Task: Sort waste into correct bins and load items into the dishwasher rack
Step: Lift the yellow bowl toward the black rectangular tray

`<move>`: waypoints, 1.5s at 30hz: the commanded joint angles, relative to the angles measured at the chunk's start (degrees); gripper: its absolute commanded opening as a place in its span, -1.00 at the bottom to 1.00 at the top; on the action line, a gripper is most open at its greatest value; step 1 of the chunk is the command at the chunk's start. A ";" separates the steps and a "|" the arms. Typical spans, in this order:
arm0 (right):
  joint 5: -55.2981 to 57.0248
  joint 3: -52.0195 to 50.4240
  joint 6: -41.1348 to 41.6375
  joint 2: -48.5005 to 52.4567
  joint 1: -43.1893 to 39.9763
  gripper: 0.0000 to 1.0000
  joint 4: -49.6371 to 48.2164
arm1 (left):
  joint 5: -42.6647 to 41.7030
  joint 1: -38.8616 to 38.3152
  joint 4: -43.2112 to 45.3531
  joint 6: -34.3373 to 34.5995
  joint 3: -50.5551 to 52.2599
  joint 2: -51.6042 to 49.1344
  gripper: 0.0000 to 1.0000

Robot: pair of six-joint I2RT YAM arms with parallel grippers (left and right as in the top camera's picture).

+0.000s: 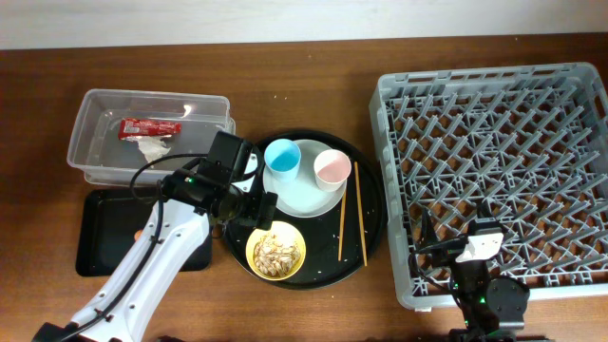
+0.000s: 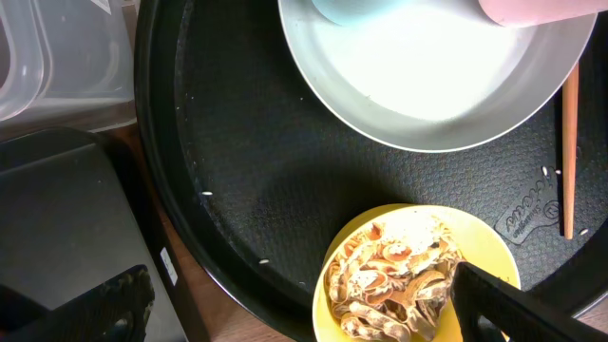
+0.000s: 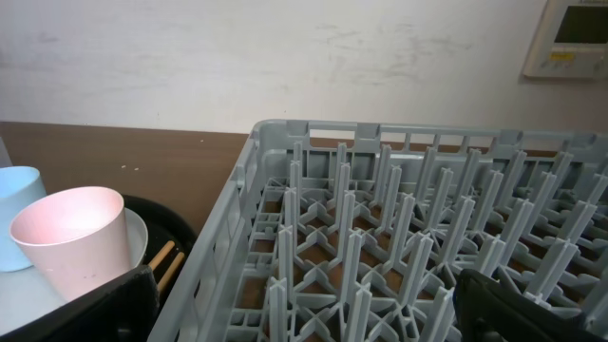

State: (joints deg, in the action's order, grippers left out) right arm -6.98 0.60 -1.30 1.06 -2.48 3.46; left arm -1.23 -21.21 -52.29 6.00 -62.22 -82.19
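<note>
My left gripper hangs open above the round tray's left rim; one finger is over the yellow bowl of beige scraps, the other over the black bin. The clear bin holds a red wrapper and a white tissue. The blue cup and pink cup stand on the pale plate, with the chopsticks to its right. My right gripper is open above the grey rack's front left corner.
A large round black tray carries the plate, cups, bowl and chopsticks between the bins and the rack. The left arm stretches over the black bin. The brown table runs to a white wall behind.
</note>
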 commanded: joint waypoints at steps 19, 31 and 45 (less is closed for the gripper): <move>-0.33 -0.28 0.22 -0.22 -0.22 0.97 0.24 | 0.61 0.00 0.15 -0.48 -0.83 0.24 0.99; -0.33 -0.28 0.22 -0.22 -0.22 0.97 0.24 | -15.80 -7.37 7.45 10.40 -0.79 0.17 -0.97; -0.31 -0.28 0.22 -0.22 -0.22 0.97 0.24 | 18.62 -34.67 0.37 27.63 -0.70 -7.37 -0.17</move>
State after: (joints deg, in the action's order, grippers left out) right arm -6.98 0.60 -1.32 1.06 -2.48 3.46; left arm 12.86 -57.32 -51.16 31.35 -62.48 -89.19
